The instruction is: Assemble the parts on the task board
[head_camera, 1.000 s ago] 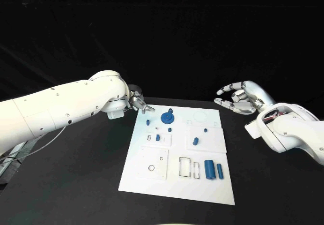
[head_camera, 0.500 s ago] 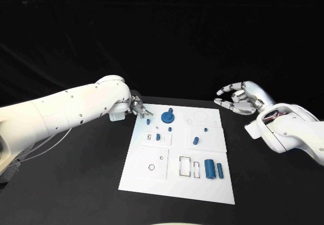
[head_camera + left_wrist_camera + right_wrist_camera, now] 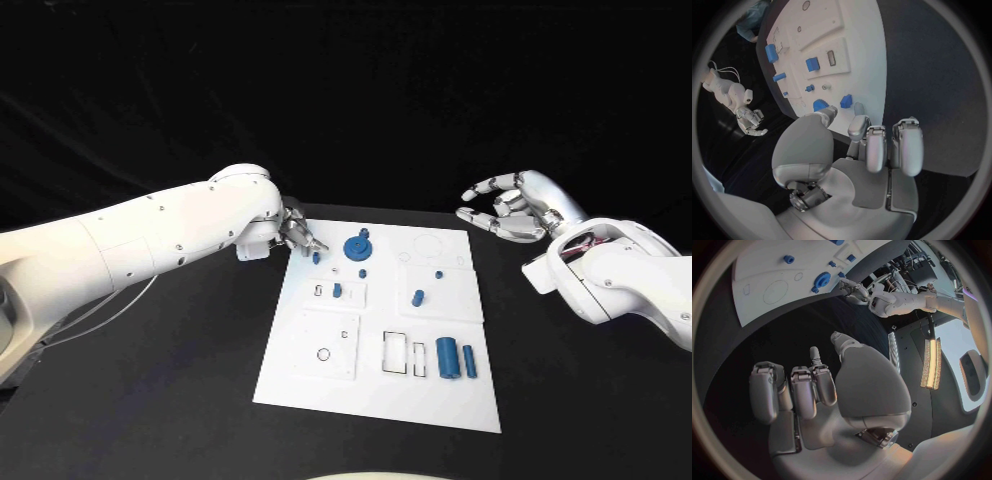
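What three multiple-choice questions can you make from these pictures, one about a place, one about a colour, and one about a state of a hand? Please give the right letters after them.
1. Where is the left hand?
A. at the far left corner of the task board
B. over the board's near edge
C. off the table's right side

2. What colour is the gear-like round part?
A. red
B. blue
C. yellow

3. In what state is the right hand?
A. it grips a cylinder
B. it presses on the board
C. it holds nothing, fingers apart, beside the board's far right corner

Answers: 1 A, the head view shows its fingers at that corner near a small blue peg. 2 B, it is blue on the white plate. 3 C, its curled fingers hold nothing.
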